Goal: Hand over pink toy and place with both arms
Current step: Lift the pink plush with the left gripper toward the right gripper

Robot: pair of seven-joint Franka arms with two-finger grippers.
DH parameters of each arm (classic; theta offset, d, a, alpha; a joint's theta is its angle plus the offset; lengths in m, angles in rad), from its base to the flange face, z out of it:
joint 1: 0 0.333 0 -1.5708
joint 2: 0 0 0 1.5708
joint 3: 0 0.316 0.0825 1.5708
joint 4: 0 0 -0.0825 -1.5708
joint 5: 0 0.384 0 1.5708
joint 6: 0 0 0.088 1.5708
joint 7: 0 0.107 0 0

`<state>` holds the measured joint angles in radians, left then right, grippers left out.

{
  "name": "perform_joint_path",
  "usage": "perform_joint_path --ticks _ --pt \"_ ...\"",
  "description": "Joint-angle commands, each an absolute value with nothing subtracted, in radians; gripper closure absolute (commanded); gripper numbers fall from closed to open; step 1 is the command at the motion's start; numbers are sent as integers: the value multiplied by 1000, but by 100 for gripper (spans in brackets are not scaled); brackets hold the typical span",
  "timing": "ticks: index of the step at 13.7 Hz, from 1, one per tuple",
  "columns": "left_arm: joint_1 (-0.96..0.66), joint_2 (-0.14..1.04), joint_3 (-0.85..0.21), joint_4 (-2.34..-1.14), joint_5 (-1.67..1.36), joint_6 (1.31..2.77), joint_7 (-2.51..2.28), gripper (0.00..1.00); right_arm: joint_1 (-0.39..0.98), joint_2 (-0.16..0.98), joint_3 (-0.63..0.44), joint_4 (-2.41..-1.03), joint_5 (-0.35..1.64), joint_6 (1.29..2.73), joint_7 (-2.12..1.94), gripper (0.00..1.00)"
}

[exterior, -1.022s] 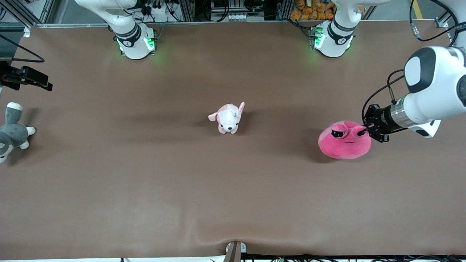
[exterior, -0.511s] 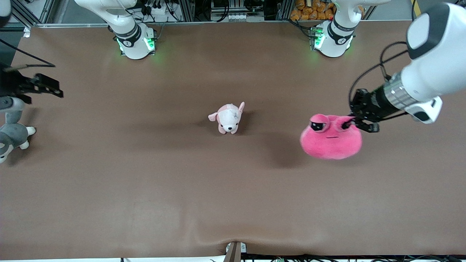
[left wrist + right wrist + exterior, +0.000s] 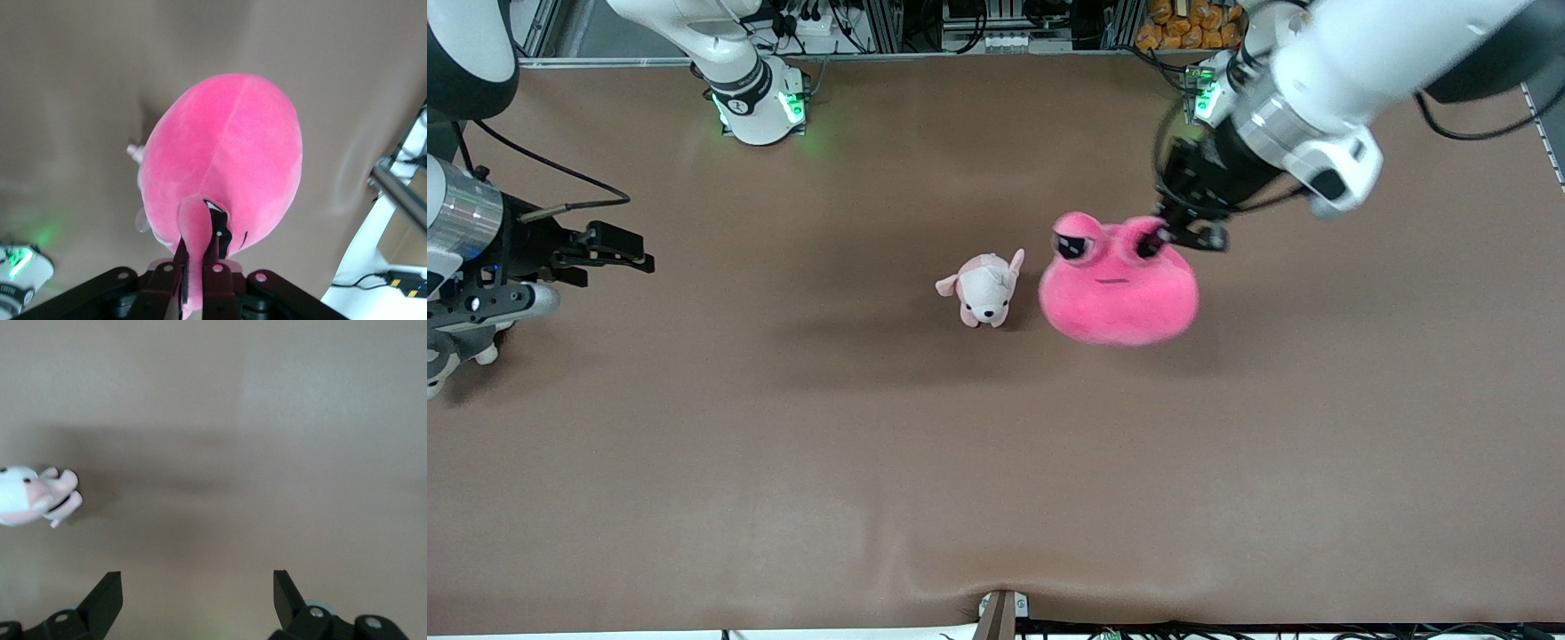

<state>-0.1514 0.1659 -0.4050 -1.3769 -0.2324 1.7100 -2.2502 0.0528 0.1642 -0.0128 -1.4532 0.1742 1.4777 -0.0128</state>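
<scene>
Brown table (image 3: 783, 462), front view: pink toy (image 3: 1119, 289) is held in the air beside the small puppy plush (image 3: 983, 289), pinched at one eye bulge by the left gripper (image 3: 1169, 233). Right gripper (image 3: 627, 253) is kept over the right arm's end of the table, beside a grey plush (image 3: 445, 356).

Left wrist view: jaws are clamped on the toy's (image 3: 227, 160) eye lobe. The toy is judged soft, light and squashy; the free bulge or body is best pinched at handover.

Right wrist view: jaws are spread wide, empty; the puppy (image 3: 33, 497) is seen.

The pink toy (image 3: 1119, 293) is hot pink with black eyes. The puppy plush (image 3: 983, 290) is pale pink and white. The desk (image 3: 996, 462) is brown.
</scene>
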Motion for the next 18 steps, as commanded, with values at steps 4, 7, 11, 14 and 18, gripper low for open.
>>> perform_joint_path --ticks 4,7,11,14,18 --pt "-345 262 -393 -1293 -245 1796 -2610 100 67 178 -17 -1425 278 1463 401 0" --pt "-397 320 -394 -1241 -245 1838 -2744 100 87 176 -15 -1420 337 1462 662 0" --pt "-440 334 -400 -1241 -248 1937 -2822 100 162 169 -15 -1422 387 1468 1007 0" --pt "-462 348 -405 -1241 -259 1988 -2841 100 254 164 -17 -1422 387 1508 1332 0" --pt "-474 354 -405 -1241 -298 2013 -2842 100 302 150 -11 -1417 397 1546 1518 0"
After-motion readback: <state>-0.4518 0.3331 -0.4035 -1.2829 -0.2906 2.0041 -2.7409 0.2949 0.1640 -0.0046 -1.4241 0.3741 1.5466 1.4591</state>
